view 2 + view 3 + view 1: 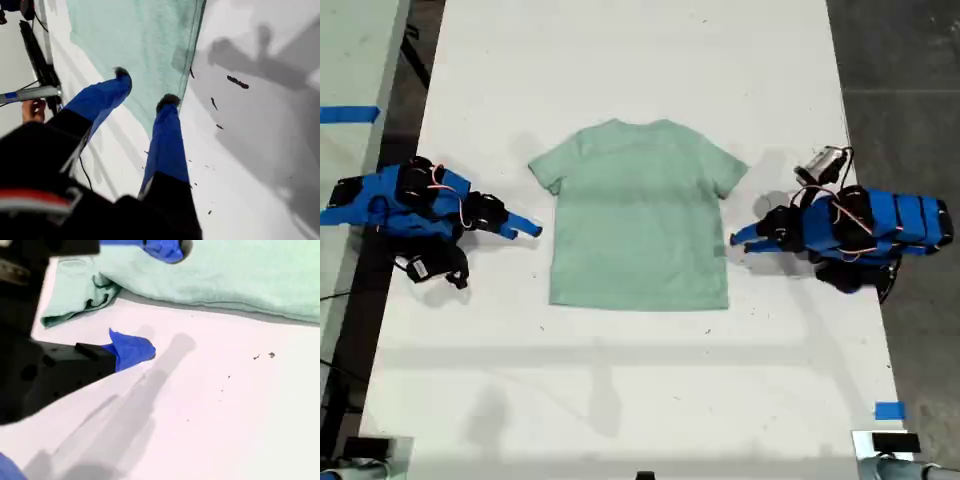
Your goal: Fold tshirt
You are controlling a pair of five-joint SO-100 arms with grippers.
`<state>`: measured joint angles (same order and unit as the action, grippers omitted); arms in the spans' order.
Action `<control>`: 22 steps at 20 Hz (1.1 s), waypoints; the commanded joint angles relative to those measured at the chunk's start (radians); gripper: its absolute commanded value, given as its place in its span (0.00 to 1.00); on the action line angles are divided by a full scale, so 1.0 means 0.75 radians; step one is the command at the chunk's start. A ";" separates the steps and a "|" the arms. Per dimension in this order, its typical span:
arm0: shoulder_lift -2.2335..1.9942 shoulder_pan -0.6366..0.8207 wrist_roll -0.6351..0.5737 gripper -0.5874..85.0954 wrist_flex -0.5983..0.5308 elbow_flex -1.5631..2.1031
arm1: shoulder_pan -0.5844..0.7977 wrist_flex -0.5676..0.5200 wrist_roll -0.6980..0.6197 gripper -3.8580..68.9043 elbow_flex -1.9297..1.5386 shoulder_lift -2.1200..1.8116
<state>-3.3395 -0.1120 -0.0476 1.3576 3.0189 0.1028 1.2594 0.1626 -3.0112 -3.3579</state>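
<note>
One pale green tshirt (640, 215) lies flat and spread on the white table (620, 60), neck toward the far end, both sleeves out. It sits between my two grippers.

My first gripper (738, 240) is at the shirt's side edge on the exterior view's right. In its wrist view, my first gripper (144, 86) has its two blue fingers spread apart and holds nothing. One black tip is over the cloth and the other is at the hem near a bottom corner. I cannot tell whether either tip presses the cloth.

My second gripper (532, 230) is just below the opposite sleeve, on the exterior view's left. Its wrist view shows my second gripper (147, 297) also parted and empty, with one finger over the shirt and one over bare table beside the bunched sleeve.

Beyond the table edge, past my first gripper, one person's hand (32, 110) shows. Two bits of blue tape (888, 410) are in the exterior view.
</note>
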 commanded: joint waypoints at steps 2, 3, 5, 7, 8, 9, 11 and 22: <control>0.010 -0.029 -0.037 0.28 0.090 -0.002 | -0.014 -0.037 -0.039 0.22 0.012 -0.006; 0.010 -0.029 -0.037 0.28 0.090 -0.002 | -0.018 -0.037 -0.045 0.22 0.012 -0.006; 0.010 -0.029 -0.037 0.28 0.090 -0.002 | -0.014 -0.037 -0.047 0.21 0.012 -0.006; 0.010 -0.029 -0.037 0.28 0.090 -0.002 | -0.010 -0.037 -0.049 0.21 0.012 -0.006; 0.010 -0.029 -0.037 0.28 0.090 -0.002 | -0.010 -0.037 -0.049 0.21 0.012 -0.006; 0.010 -0.029 -0.037 0.28 0.090 -0.002 | -0.008 -0.037 -0.051 0.21 0.012 -0.006; 0.010 -0.029 -0.037 0.28 0.090 -0.002 | -0.002 -0.037 -0.035 0.21 0.012 -0.006; 0.010 0.180 0.405 0.45 0.037 -0.006 | -0.065 -0.037 -0.027 0.17 0.012 -0.006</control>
<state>-3.3379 0.1181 0.1304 1.3545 3.0204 0.0660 1.2594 0.1473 -3.0112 -3.3579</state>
